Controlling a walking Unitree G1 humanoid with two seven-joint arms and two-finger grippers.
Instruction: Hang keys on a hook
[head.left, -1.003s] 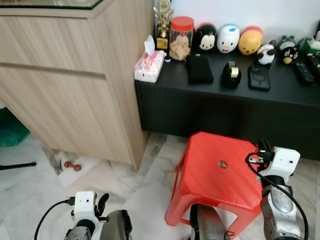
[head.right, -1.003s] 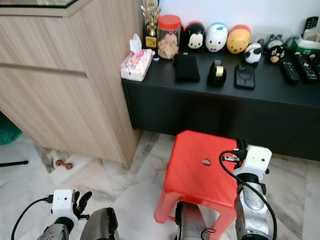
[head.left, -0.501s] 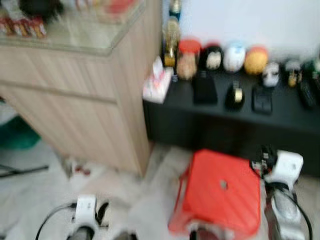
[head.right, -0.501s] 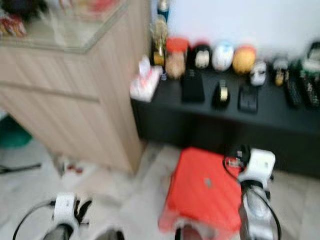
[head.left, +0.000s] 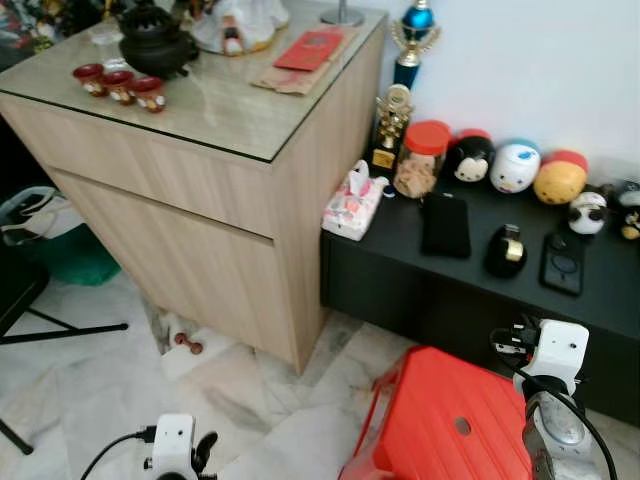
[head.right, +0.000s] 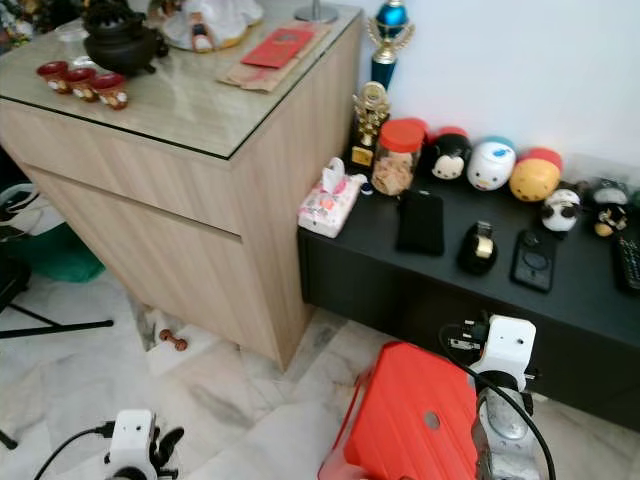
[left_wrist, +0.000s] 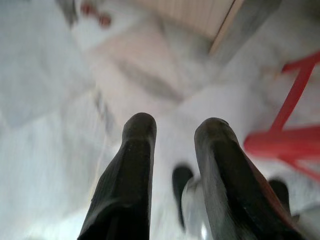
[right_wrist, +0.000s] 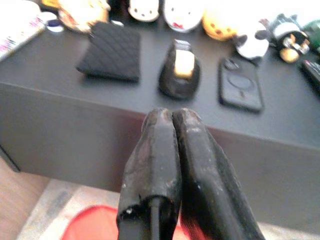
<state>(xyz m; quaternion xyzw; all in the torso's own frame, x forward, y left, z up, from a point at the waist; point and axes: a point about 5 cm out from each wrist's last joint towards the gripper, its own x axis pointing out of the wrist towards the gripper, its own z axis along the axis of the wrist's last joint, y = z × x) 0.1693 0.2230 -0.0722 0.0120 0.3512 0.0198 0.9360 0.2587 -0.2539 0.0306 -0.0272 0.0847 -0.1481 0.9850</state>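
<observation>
The left end effector (left_wrist: 175, 125) hangs low over the pale marble floor (head.left: 80, 390), its two black fingers (left_wrist: 137, 150) set narrowly apart with bare floor showing in the gap. The right end effector (right_wrist: 172, 115) is raised before the front of the black bench (head.right: 580, 290), above the one red stool (head.left: 450, 430). Its fingers are pressed tight together, and nothing can be seen between them. Where the keys and the hook are cannot be told from these views.

On the black bench stand, counted from the robot's left:
- one pink tissue pack (head.left: 352, 200);
- two trophies, a small gold one (head.left: 390, 125) and a taller blue one (head.left: 413, 35) behind it;
- one red-lidded jar (head.left: 420, 160);
- three round toy heads in a row against the wall: a black one (head.left: 468, 160), a white and blue one (head.left: 516, 167) and an orange one (head.left: 559, 177);
- one panda figure (head.left: 587, 212);
- one black quilted pouch (head.left: 445, 224), lying flat;
- one black tape dispenser (head.left: 506, 251), just beside the pouch;
- one black phone (head.left: 562, 263);
- one remote (head.right: 628, 262), at the far right edge.

The wooden cabinet (head.left: 200, 220) beside the bench has a glass top. On it are three small red cups (head.left: 118, 85) in a row, one black pot (head.left: 155, 42) behind them and one red envelope (head.left: 312, 48). One small red dumbbell-shaped thing (head.left: 188, 345) lies on the floor at the cabinet's foot.

Any lettering on these things is too small to read.
</observation>
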